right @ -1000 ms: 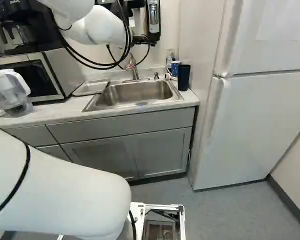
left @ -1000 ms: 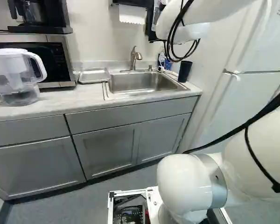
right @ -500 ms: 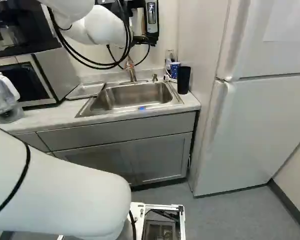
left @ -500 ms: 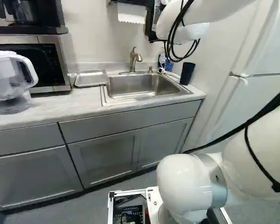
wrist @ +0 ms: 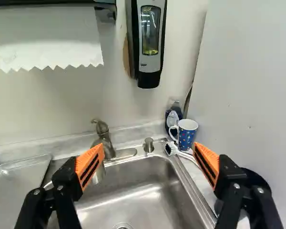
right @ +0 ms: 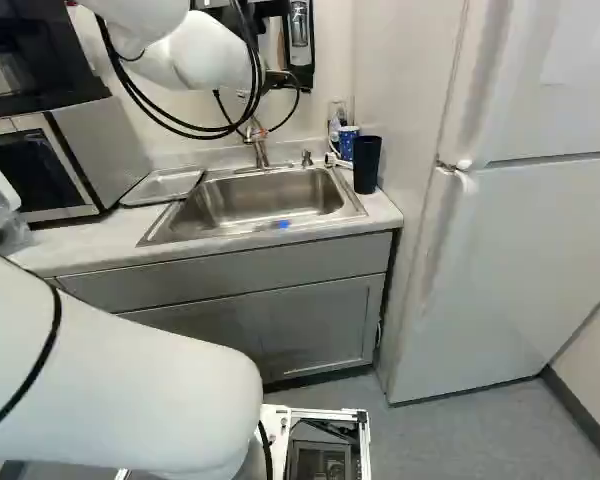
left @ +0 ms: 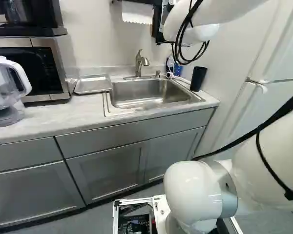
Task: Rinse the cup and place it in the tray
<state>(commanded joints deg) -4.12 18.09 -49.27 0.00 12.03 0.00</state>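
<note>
At the arm's far end, my gripper (right: 280, 78) is mostly hidden in the right base view. In the wrist view the gripper (wrist: 148, 164) stands open above the sink (wrist: 148, 191), nothing between its pads. A blue patterned mug (wrist: 186, 136) stands upright at the sink's back corner, beyond one finger. Beside it is a tall dark tumbler (right: 367, 163), largely covered by that finger in the wrist view. The faucet (left: 140, 63) rises behind the basin. A shallow metal tray (left: 93, 85) lies on the counter beside the sink, on the microwave's side.
A clear pitcher (left: 4, 95) stands before the microwave (left: 36, 70). A white-handled brush (wrist: 181, 152) and a bottle (wrist: 173, 114) are near the mug. Soap dispenser (wrist: 150, 43) and paper towel (wrist: 47, 38) hang above. The fridge (right: 520, 260) stands right of the counter.
The base has moved closer to the counter; pitcher, microwave and tray shift toward the left in both base views. The arm holds its pose against its lowest joint.
</note>
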